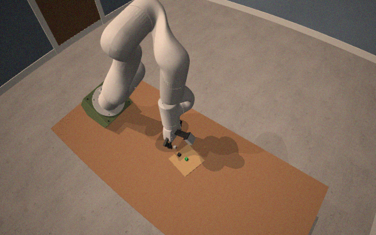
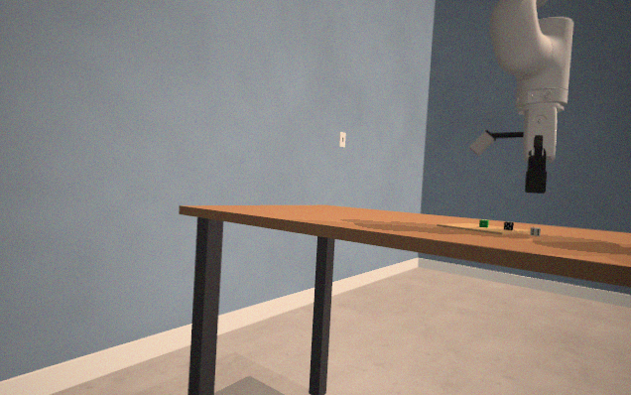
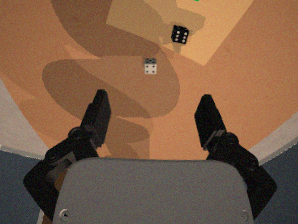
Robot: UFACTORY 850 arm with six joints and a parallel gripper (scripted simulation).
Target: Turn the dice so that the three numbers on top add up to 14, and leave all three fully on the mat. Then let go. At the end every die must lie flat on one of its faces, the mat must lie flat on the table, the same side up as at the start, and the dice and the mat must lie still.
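The white die (image 1: 175, 147) (image 2: 535, 231) (image 3: 150, 66) rests on the table just off the mat; its lit face in the wrist view shows four pips, and a darker face adjoins it. The black die (image 1: 179, 154) (image 2: 508, 225) (image 3: 180, 34) is on the mat (image 1: 185, 170) (image 2: 461, 228) (image 3: 212, 45) near its corner, with six pips facing the wrist camera. The green die (image 1: 186, 159) (image 2: 483, 223) is on the mat; the wrist view cuts it off, and its top number is unclear. My gripper (image 2: 536, 189) (image 3: 154, 102) is open and empty, above the table near the white die.
The table (image 1: 251, 189) (image 2: 298, 218) carries the arm's green base plate (image 1: 97, 116) at its far left end in the top view. The wrist camera housing (image 1: 190, 139) (image 2: 481, 143) sticks out beside the gripper. Arm shadows fall across the table and part of the mat.
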